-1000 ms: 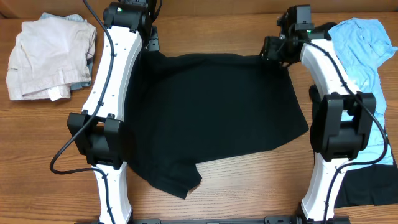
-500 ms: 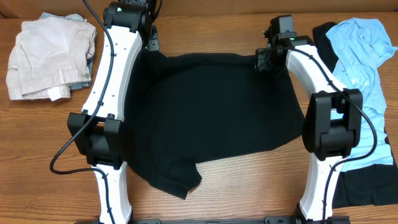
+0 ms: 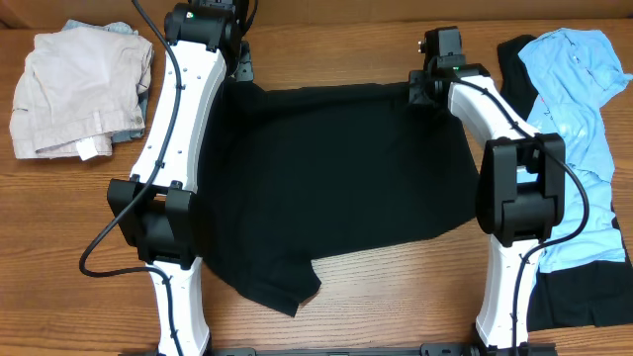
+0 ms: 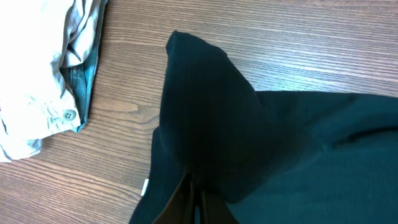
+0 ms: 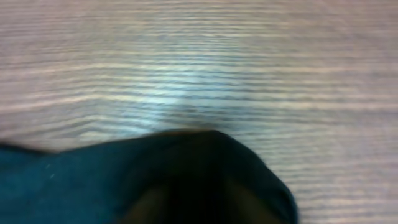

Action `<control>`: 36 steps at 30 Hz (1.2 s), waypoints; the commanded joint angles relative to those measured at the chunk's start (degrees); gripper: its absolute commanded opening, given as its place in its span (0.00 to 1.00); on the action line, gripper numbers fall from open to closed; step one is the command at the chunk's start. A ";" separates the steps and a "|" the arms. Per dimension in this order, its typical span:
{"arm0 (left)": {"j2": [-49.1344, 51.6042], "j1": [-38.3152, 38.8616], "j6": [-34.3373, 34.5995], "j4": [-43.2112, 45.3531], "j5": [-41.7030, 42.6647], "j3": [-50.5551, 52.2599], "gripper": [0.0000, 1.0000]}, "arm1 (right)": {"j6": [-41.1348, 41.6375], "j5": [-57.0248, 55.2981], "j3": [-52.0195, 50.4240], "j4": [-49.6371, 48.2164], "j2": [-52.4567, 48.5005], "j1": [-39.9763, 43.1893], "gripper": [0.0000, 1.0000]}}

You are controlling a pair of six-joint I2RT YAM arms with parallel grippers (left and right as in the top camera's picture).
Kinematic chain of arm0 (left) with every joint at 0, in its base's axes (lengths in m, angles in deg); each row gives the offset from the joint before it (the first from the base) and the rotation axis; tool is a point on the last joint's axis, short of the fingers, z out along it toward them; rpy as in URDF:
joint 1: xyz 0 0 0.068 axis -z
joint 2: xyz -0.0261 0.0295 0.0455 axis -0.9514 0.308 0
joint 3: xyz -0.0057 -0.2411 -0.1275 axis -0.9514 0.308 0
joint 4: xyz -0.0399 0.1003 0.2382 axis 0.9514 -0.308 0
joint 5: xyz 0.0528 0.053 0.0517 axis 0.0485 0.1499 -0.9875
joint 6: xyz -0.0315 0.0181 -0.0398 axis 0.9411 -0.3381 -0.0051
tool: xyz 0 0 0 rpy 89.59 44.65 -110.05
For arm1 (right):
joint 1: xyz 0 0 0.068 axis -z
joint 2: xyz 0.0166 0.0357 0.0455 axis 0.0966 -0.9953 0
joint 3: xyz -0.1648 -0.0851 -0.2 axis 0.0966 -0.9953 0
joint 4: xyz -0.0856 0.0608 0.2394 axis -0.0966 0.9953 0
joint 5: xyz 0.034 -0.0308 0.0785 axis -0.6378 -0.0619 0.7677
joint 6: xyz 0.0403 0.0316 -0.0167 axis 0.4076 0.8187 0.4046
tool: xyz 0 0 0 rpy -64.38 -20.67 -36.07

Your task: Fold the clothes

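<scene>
While each arm sits at a far corner, the large plain black fabric garment [image 3: 336, 188] lies spread on the wooden tabletop [image 3: 326, 44].
The left pincer [image 4: 194, 200] is pinched shut on the far-left corner; the right pincer [image 3: 425, 89] meets the far-right corner, its grip too blurred to tell. The cloth stretches from both toward the near edge, so the fold likely runs that way.

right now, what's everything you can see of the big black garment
The black garment is plain, soft, matte fabric, spread mostly flat on the wooden table, with its near left corner folded over. The left gripper pinches a far corner, tenting the cloth, and the right gripper is closing on the other.
</scene>
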 commanded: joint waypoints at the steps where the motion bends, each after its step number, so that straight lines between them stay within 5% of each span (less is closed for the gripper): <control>1: -0.11 -0.09 0.31 0.48 -0.24 -0.50 0.04 | 0.02 -0.72 -0.11 0.79 -0.37 1.20 0.04; 11: -0.20 -0.09 0.33 0.39 0.00 -0.55 0.04 | -0.24 4.85 8.04 10.67 3.08 1.95 0.04; 24: -11.87 0.02 1.11 -9.01 10.58 -4.68 0.04 | -1.79 10.64 24.06 40.92 13.60 2.23 0.04; 29: -11.87 0.02 2.14 -21.20 10.49 -4.57 0.04 | -3.28 10.64 24.04 50.95 16.57 3.21 0.04; 36: -11.87 0.57 0.98 -21.59 14.78 8.17 0.04 | -3.45 10.62 17.09 57.18 16.55 5.18 0.04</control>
